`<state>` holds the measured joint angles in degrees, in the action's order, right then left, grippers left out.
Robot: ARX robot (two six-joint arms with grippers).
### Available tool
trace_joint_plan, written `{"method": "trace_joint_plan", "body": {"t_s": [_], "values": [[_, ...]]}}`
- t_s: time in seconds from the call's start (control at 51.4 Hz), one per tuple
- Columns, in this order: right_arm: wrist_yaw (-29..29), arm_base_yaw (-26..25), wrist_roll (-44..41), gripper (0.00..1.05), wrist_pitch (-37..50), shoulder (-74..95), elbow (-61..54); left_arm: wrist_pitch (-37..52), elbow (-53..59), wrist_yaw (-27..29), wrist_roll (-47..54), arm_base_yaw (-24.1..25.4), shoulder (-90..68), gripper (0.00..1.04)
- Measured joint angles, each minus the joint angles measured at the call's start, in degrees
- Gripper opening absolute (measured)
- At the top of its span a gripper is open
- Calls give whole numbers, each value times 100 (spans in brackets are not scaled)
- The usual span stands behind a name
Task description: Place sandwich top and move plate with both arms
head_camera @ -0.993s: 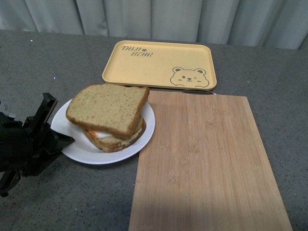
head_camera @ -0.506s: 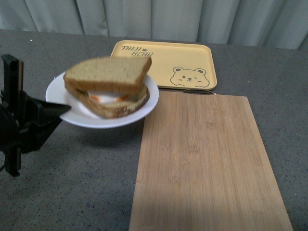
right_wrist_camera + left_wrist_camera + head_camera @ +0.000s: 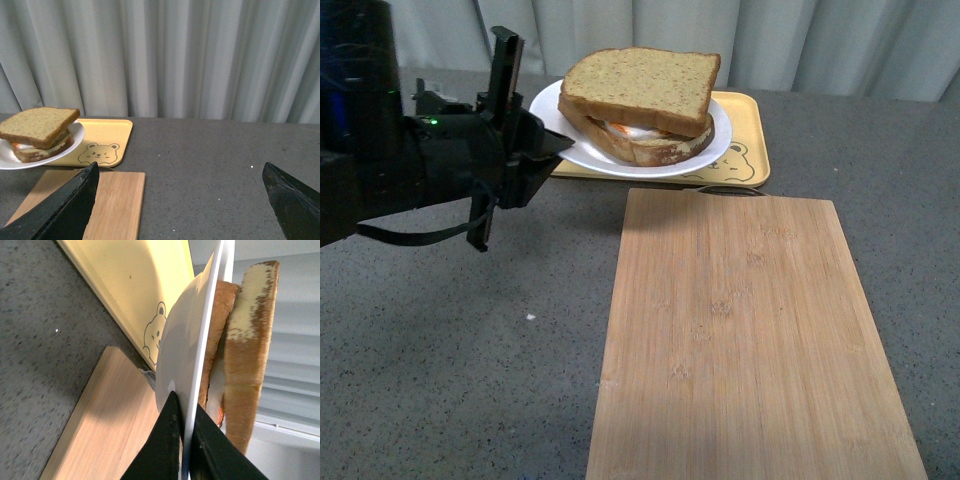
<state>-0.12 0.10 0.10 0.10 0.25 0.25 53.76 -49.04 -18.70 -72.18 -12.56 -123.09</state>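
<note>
Sandwich top (image 3: 640, 78) seated on filled lower slice: done. Plate (image 3: 620, 167) aloft at 11 o'clock of board (image 3: 750, 330), over yellow tray (image 3: 750, 115), rim pinched by left fingers (image 3: 167, 440). Right fingers (image 3: 65, 210) spread wide, empty. Remaining, likely: set-down, release.

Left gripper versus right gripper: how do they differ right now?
The left gripper is shut on the rim of the plate; the right gripper is open and holds nothing. The left gripper holds the plate up off the table, by the tray; the right gripper is apart from both. Both have black pointed fingers.
</note>
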Motion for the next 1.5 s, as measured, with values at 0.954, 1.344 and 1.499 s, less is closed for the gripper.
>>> {"method": "trace_joint_plan", "body": {"t_s": [0.954,1.344,1.499], "values": [[0,0,0,95,0,0,0,-1884,-3851,116,181,-186,-2356,7],[0,0,0,95,0,0,0,-1808,-3781,101,271,-166,-2330,66],[0,0,0,95,0,0,0,-1786,-3388,192,514,-127,-2011,89]]}}
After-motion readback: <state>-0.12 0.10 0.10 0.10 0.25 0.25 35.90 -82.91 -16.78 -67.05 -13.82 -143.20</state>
